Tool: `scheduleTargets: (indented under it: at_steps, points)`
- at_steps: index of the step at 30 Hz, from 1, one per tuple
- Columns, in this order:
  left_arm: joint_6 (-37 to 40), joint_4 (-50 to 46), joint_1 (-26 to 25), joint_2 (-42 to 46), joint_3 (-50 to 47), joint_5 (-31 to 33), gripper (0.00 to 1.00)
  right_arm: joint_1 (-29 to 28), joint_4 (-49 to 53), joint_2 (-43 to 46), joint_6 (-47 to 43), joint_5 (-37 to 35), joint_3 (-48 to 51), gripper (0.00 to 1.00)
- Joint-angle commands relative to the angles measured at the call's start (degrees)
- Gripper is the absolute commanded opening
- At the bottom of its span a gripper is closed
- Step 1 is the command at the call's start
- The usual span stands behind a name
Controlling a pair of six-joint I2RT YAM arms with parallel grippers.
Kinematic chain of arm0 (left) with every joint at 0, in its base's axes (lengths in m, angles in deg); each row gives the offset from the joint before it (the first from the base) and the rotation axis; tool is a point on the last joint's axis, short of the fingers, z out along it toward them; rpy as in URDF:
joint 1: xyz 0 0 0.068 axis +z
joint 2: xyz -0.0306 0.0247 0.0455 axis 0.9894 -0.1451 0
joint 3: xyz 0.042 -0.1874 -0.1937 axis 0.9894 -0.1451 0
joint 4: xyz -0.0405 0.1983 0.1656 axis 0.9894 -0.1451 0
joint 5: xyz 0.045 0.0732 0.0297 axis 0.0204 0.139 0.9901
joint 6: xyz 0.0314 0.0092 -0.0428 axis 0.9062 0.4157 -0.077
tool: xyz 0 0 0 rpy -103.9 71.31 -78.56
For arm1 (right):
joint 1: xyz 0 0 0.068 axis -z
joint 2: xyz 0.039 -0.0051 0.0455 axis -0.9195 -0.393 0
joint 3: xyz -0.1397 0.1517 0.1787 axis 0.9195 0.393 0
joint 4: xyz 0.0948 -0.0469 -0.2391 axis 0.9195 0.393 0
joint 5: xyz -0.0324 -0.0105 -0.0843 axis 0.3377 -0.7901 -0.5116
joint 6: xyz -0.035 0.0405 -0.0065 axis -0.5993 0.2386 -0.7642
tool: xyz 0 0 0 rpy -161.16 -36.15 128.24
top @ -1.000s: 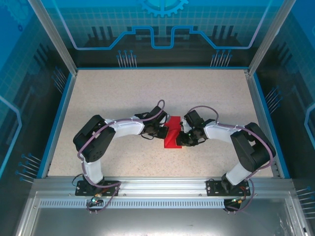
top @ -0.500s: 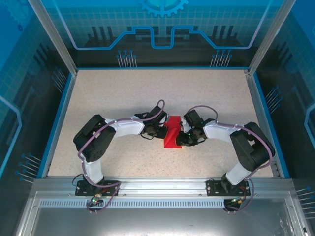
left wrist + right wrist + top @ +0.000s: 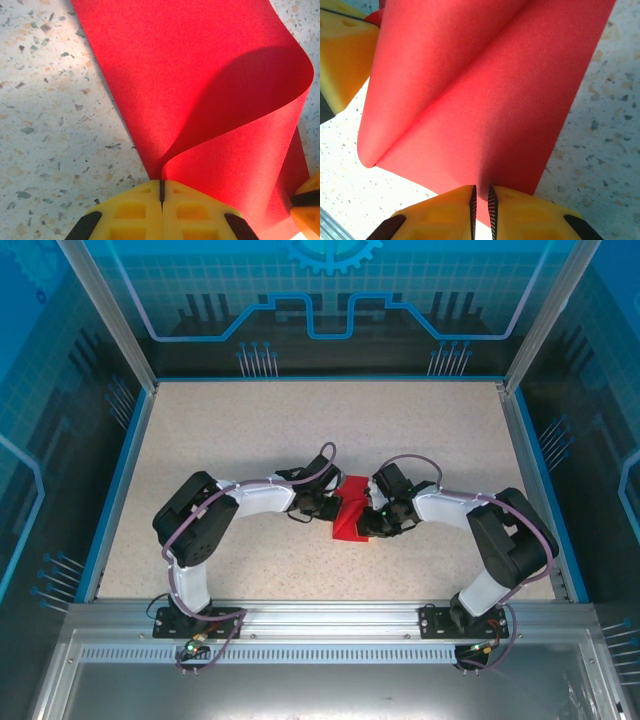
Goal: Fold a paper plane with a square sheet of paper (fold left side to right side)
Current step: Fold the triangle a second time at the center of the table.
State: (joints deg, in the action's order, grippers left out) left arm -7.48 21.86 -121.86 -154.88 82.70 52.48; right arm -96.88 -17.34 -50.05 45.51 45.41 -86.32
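While half-curled, plain red paper [image 3: 200, 90].

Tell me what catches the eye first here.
The red sheet of paper stands out, lying mid-table on the speckled tabletop between the two arms. The left gripper pinches one edge, where the sheet curls over in a loose loop. The right gripper sits part open at the other side.

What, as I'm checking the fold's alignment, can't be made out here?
Top external: red sheet too small for creases; left tool and right tool cover its sides.
Left wrist: pinched edge hidden inside the tool; frame cuts the far end.
Right wrist: far end cut off likewise.
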Motion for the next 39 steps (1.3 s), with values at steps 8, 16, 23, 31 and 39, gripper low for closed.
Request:
scheduleTargets:
  at_steps: [8, 16, 23, 31, 39]
  points:
    - [0.89, 0.38, 0.49, -1.13, -0.80, -0.43, 0.00, 0.95, 0.07, 6.61, -1.91, 4.21, -1.74, 0.19]
    - [0.96, 0.20, 0.54, -0.96, -0.88, -0.37, 0.00, 1.63, -12.57, 8.12, 4.84, 6.75, 0.46, 0.17]
    - [0.96, 0.20, 0.50, -0.69, -0.89, -0.12, 0.00, 1.57, -17.30, 3.99, 6.66, 5.99, -0.91, 0.16]
    - [1.13, -0.23, 0.51, -0.70, -0.71, 0.36, 0.00, 0.72, -17.67, -1.06, 5.74, 6.11, -2.71, 0.16]
    - [1.73, -1.55, 0.53, -0.91, -0.27, 2.15, 0.00, 0.31, -14.39, -3.80, 3.83, 3.29, -3.80, 0.16]
